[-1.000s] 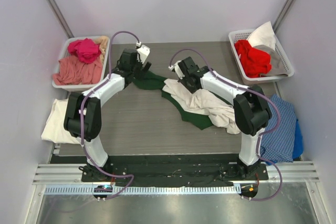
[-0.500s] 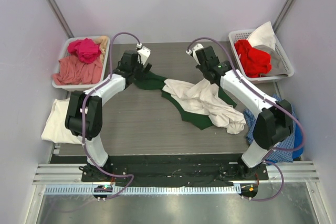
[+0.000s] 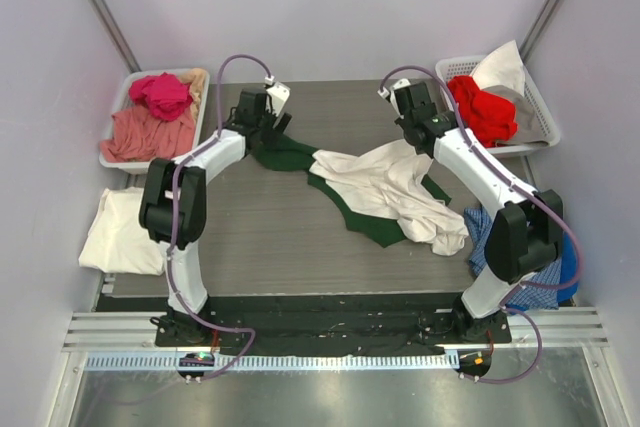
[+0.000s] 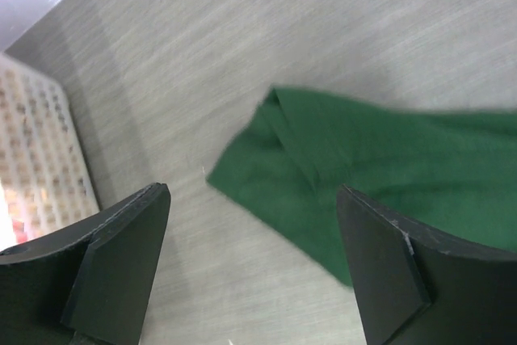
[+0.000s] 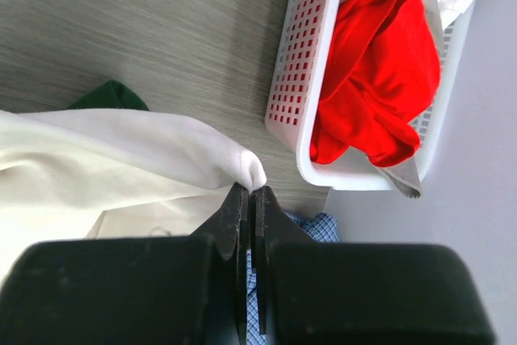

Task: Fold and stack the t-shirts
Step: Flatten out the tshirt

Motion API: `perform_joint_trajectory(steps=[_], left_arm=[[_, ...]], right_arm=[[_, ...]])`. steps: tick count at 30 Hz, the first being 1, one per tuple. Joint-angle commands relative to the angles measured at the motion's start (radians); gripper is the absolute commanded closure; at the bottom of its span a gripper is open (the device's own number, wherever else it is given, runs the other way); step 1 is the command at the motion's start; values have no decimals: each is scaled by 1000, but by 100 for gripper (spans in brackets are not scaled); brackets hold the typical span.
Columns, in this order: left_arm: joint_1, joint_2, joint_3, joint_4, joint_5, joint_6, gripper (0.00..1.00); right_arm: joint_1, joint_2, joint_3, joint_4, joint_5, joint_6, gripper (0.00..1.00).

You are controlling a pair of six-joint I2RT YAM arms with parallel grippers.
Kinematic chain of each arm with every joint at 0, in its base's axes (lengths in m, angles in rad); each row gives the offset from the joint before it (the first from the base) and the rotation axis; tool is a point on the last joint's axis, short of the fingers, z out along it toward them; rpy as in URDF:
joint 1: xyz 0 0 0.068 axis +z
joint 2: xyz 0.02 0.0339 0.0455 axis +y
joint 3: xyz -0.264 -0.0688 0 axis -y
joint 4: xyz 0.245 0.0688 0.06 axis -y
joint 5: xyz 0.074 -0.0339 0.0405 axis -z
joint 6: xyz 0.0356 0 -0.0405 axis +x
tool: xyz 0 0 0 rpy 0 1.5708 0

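L pincer (image 4: 252, 199) hangs wide open over the far-left end of the green shirt (image 4: 363, 159), w/ nothing in it. The shirt's corner lies right under the jaws, a bit toward the right finger. The green shirt's long axis runs from there diagonally to near-right, its middle part under the cream shirt (image 5: 121, 151). R pincer (image 5: 246, 193) is closed tight on a fold of the cream shirt, close to the right basket (image 5: 295, 62). For the green corner L pincer is clearly the nearer one. Bare table (image 4: 242, 30) lies around the corner, w/ the left basket (image 4: 36, 143) near on one side.
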Motion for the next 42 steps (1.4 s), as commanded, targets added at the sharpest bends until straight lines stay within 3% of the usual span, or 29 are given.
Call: perform_joint_trajectory(steps=[1,5,11,20,29,37,42], left_arm=[[37,72,156,-72,79,-32,13],[49,130,253,-163,140,-51,16],[57,162,239,-171,162,-43,18],[178,185,263,-226,289,-117,19],[219,211,276,-266,343,-97,19],[250,313,397,-347,460,-115,20],[259,340,432,-357,458,-121,21]], right_arm=[[5,-61,-34,27,-9,12,99],[5,-81,-60,38,-13,17,99],[3,-95,-82,53,-7,3,99],[-3,-107,-109,58,-12,5,99],[-3,-107,-125,64,-18,16,99],[-4,-121,-128,63,-6,9,99],[-4,-130,-139,64,-3,8,99]])
